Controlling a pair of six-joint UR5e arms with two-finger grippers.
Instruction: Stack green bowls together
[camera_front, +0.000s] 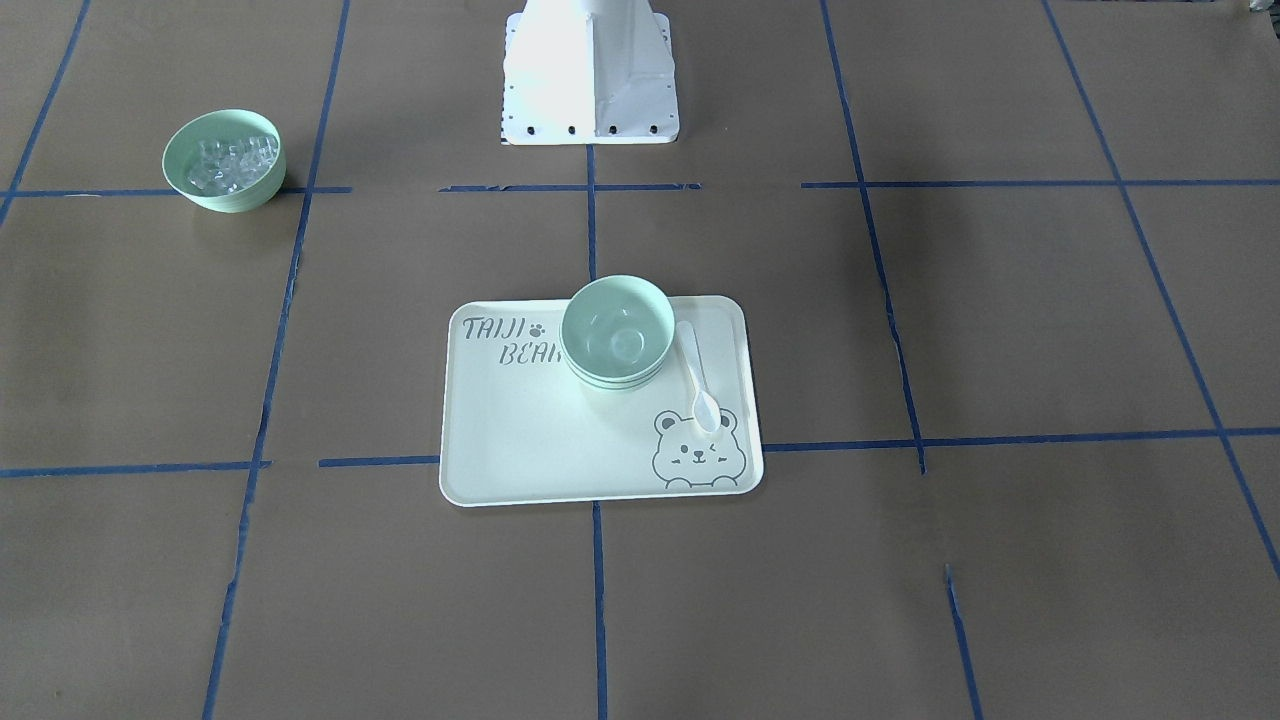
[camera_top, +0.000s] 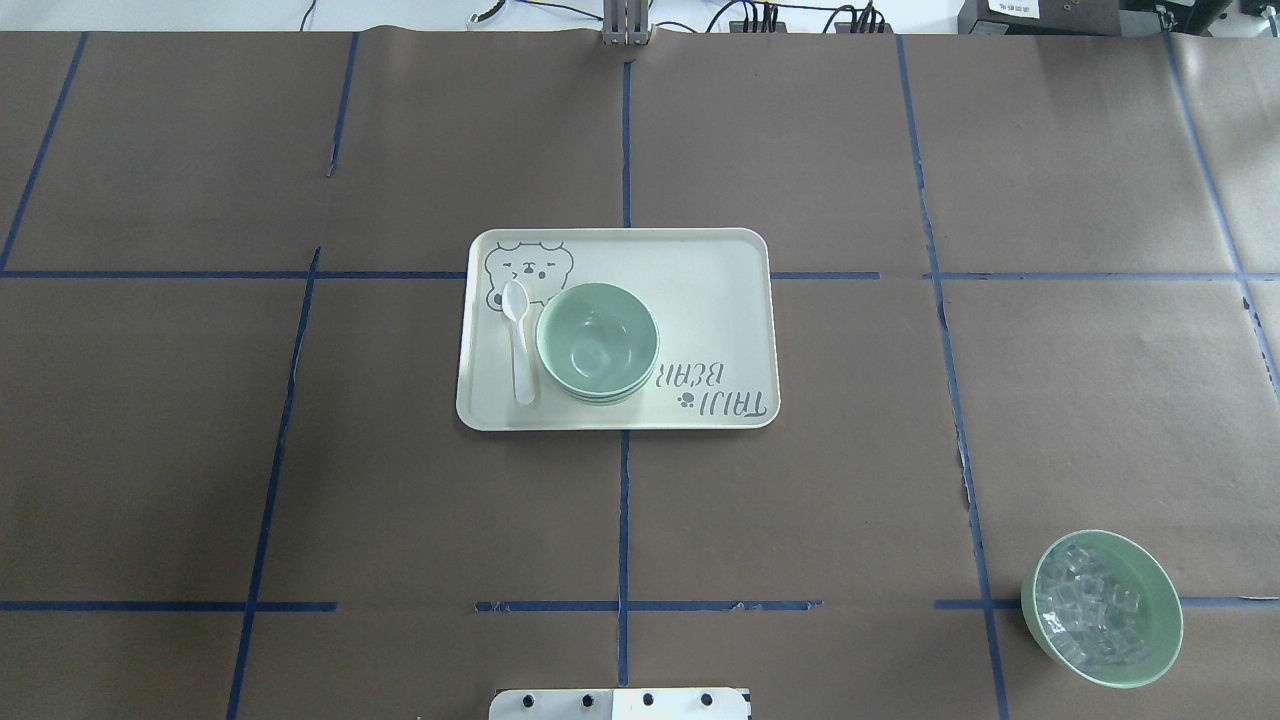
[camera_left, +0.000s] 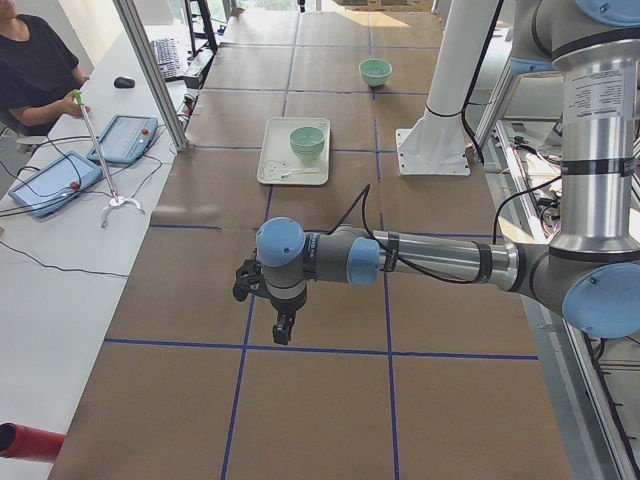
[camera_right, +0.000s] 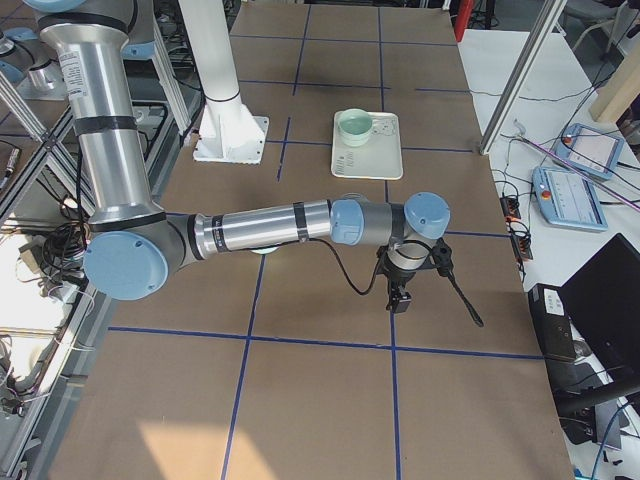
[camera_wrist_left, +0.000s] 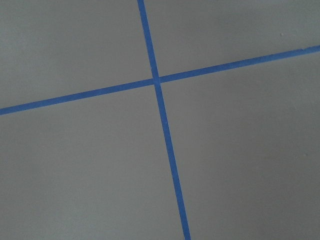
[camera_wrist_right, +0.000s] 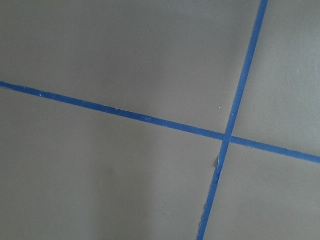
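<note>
The green bowls (camera_front: 615, 330) sit nested in one stack on the cream tray (camera_front: 520, 440), near its middle. The stack also shows in the overhead view (camera_top: 597, 342) and both side views (camera_left: 307, 143) (camera_right: 353, 127). My left gripper (camera_left: 284, 328) hangs well above bare table far from the tray, seen only in the left side view. My right gripper (camera_right: 399, 298) hangs likewise at the other end, seen in the right side view and at the top edge of the left one. I cannot tell whether either is open or shut. Both wrist views show only brown paper and blue tape.
A white spoon (camera_front: 697, 375) lies on the tray beside the stack. A separate green bowl with clear ice-like chunks (camera_top: 1102, 608) stands near the robot's right side. The robot base (camera_front: 590, 75) is at the table's edge. An operator (camera_left: 35, 70) sits across the table.
</note>
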